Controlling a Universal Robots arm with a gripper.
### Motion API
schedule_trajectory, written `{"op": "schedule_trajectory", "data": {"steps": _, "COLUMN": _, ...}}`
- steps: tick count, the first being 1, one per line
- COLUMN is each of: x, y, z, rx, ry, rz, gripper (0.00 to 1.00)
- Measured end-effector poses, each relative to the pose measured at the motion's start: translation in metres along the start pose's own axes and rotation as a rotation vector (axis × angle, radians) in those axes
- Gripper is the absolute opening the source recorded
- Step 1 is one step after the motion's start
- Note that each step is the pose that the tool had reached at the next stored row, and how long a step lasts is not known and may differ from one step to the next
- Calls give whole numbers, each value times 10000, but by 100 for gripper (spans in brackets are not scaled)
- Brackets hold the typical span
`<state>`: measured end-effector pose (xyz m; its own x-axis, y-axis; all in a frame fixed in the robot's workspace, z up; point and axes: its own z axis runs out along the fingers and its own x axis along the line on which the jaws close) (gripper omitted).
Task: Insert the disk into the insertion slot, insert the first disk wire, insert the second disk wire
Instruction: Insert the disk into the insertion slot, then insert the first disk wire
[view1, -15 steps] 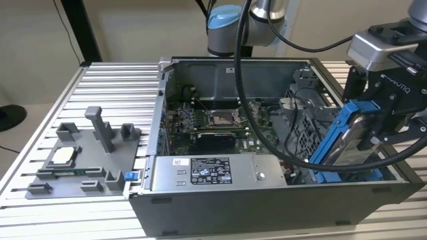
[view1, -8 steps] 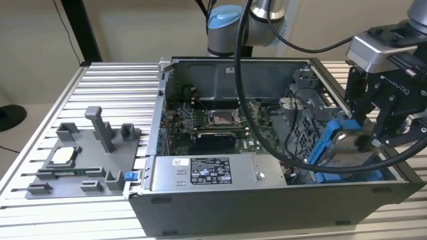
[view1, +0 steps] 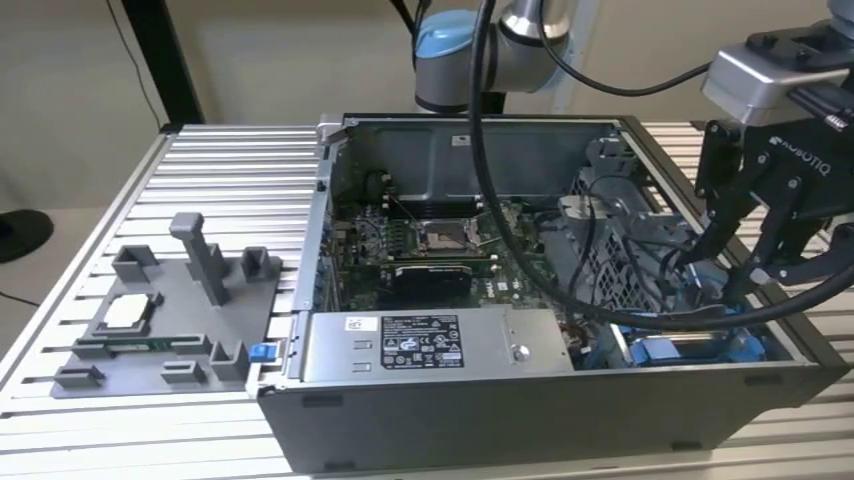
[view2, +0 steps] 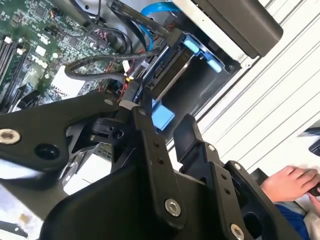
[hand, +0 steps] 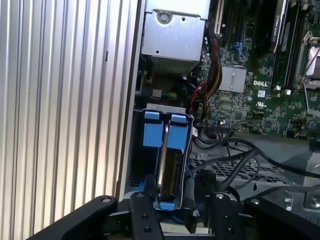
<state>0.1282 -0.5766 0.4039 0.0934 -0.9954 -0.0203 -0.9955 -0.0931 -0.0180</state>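
The disk (hand: 165, 165) stands on edge in its blue carrier (hand: 151, 131), down inside the insertion slot (hand: 141, 167) at the case's corner. In the exterior view my gripper (view1: 734, 275) hangs over that bay, whose blue rails (view1: 667, 352) show below it. In both wrist views the gripper (hand: 180, 200) is open, with its black fingers (hand: 141, 210) either side of the carrier's end and a gap showing. The blue carrier (view2: 162, 116) sits between the fingertips of the gripper (view2: 165, 120). Black cables (hand: 235, 150) and a blue cable (view2: 155, 9) lie loose beside the bay.
The silver power-supply box (view1: 427, 345) and the motherboard (view1: 427, 240) share the open case. A grey fixture tray (view1: 160, 320) with upright posts lies on the ribbed table (view1: 200, 160) at the exterior view's left. A person's hand (view2: 290, 182) rests outside the case.
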Motion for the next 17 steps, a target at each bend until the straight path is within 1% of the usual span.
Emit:
{"op": "schedule_trajectory", "data": {"steps": 2, "x": -2, "y": -2, "z": -74, "rx": -8, "ry": 3, "rz": 0, "gripper": 100}}
{"op": "schedule_trajectory", "data": {"steps": 3, "x": -2, "y": -2, "z": -91, "rx": -8, "ry": 2, "rz": 0, "gripper": 100}}
{"op": "schedule_trajectory", "data": {"steps": 5, "x": -10, "y": 10, "z": -91, "rx": -7, "ry": 0, "rz": -3, "gripper": 100}}
{"op": "schedule_trajectory", "data": {"steps": 6, "x": -25, "y": 25, "z": -90, "rx": -7, "ry": 6, "rz": -5, "gripper": 100}}
{"op": "schedule_trajectory", "data": {"steps": 9, "x": -111, "y": 63, "z": -74, "rx": 0, "ry": 33, "rz": -27, "gripper": 100}}
{"op": "schedule_trajectory", "data": {"steps": 13, "x": -212, "y": 57, "z": -23, "rx": 117, "ry": 82, "rz": -286, "gripper": 100}}
{"op": "schedule_trajectory", "data": {"steps": 16, "x": -282, "y": 53, "z": 12, "rx": 175, "ry": 155, "rz": -431, "gripper": 100}}
{"op": "schedule_trajectory", "data": {"steps": 17, "x": -291, "y": 52, "z": 20, "rx": 190, "ry": 196, "rz": -482, "gripper": 100}}
